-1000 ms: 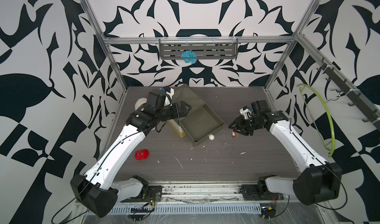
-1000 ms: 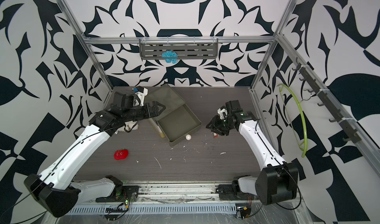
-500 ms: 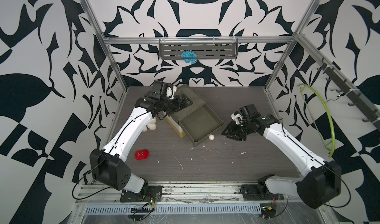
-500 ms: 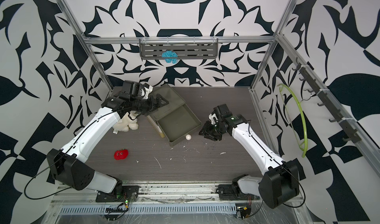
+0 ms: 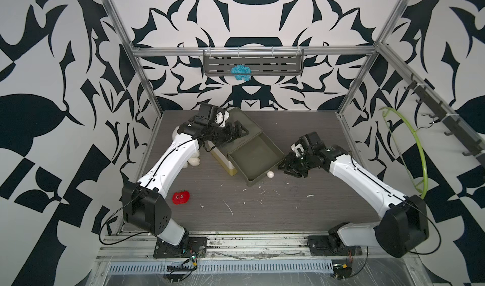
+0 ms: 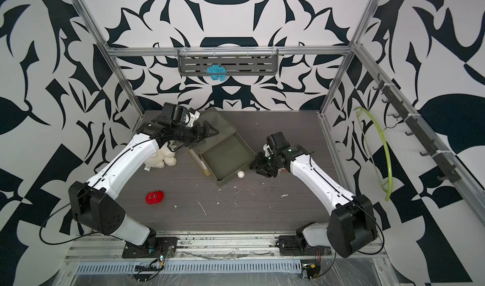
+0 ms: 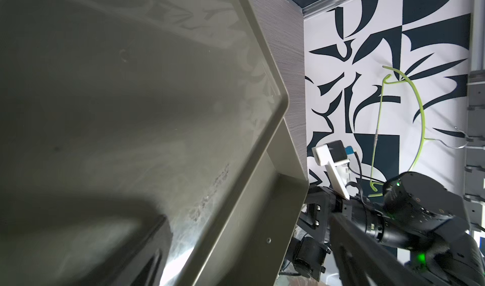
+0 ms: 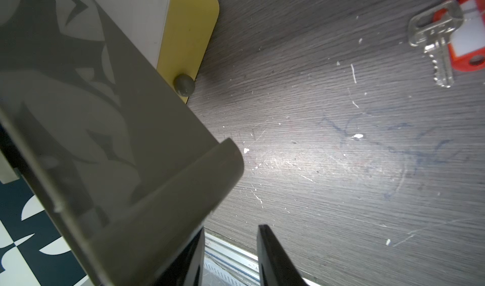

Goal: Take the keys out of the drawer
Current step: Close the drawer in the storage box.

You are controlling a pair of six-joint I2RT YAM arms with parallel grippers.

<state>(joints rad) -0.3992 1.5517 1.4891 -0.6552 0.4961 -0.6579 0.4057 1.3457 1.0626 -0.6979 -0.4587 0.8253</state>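
Observation:
A metal key with a red tag lies on the dark table in the right wrist view, apart from the drawer; in a top view a bit of red shows by the right wrist. The olive drawer stands pulled out of its yellow-based cabinet, and its floor looks bare. My right gripper is well above the table at the drawer's front right corner, open a little with nothing between its fingers. My left gripper is wide open over the cabinet top's edge.
A pale ball sits at the drawer's front. A red plush strawberry lies front left, and a white plush lies under the left arm. A green hanger hangs on the right wall. White crumbs dot the table.
The right gripper has moved left to the drawer's front corner, away from the key. The left arm has shifted and its gripper has come a little lower over the cabinet top, uncovering more of the white plush.

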